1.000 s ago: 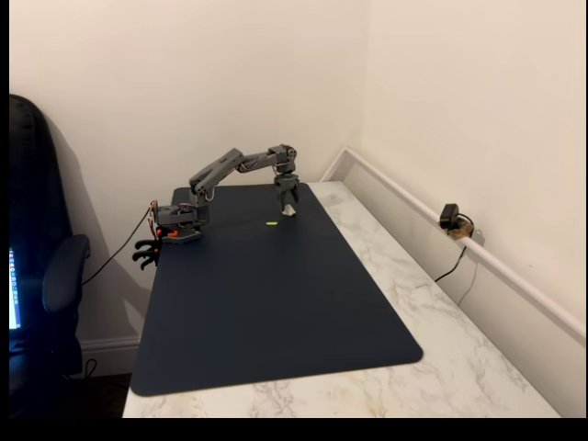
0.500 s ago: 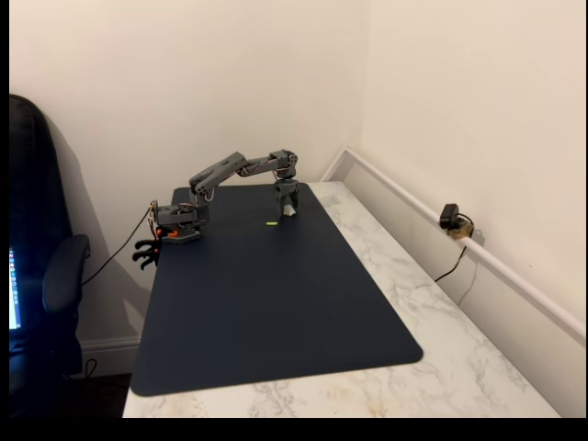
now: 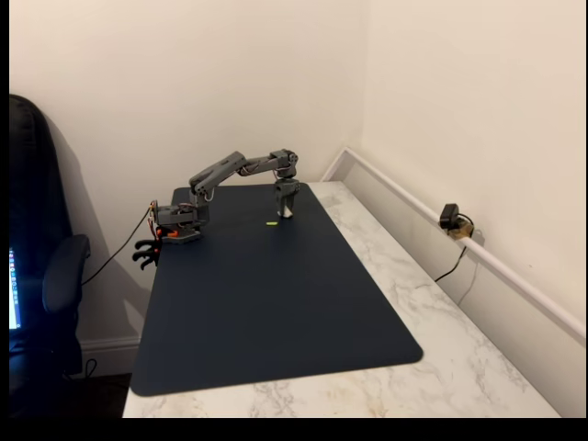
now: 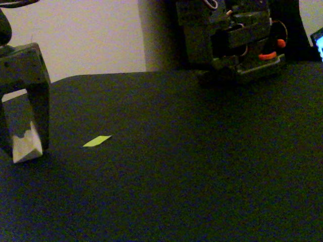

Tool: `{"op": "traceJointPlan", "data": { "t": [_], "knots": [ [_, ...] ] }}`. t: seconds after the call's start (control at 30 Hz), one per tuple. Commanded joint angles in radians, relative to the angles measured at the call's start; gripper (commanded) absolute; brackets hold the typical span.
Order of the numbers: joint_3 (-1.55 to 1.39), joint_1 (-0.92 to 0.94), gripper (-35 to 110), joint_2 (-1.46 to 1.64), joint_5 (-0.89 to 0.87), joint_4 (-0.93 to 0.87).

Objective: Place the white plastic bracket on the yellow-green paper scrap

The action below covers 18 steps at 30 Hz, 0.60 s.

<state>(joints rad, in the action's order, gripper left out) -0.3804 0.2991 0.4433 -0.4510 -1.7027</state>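
Note:
The white plastic bracket (image 4: pixel 26 144) rests on the dark mat at the far left of the low fixed view. It is a small off-white lump between the tips of my grey gripper (image 4: pixel 22 132). The gripper is open, with one finger on each side of the bracket and its tips down at the mat. In the high fixed view the gripper (image 3: pixel 287 211) points straight down near the mat's far right corner. The yellow-green paper scrap (image 4: pixel 97 141) lies flat on the mat a short way from the bracket, bare and untouched. In the high fixed view the scrap (image 3: pixel 272 223) lies just left of the gripper.
The arm's base (image 3: pixel 179 225) is clamped at the mat's far left edge, and its motors and wires (image 4: pixel 237 40) show up close. The dark mat (image 3: pixel 276 312) covers a marble table (image 3: pixel 432 303). A small camera (image 3: pixel 450 218) sits by the right wall. A chair (image 3: pixel 46 276) stands at the left.
The gripper has come down from a little above the mat until its tips straddle the bracket. The scrap has not moved.

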Motion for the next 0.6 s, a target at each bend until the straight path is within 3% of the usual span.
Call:
{"op": "traceJointPlan", "data": {
  "t": [0.0,0.57],
  "knots": [
    [-0.037,-0.009,0,0.126,-0.009,-0.048],
    [-0.477,-0.040,0,0.664,-0.040,-0.037]
  ]
}}
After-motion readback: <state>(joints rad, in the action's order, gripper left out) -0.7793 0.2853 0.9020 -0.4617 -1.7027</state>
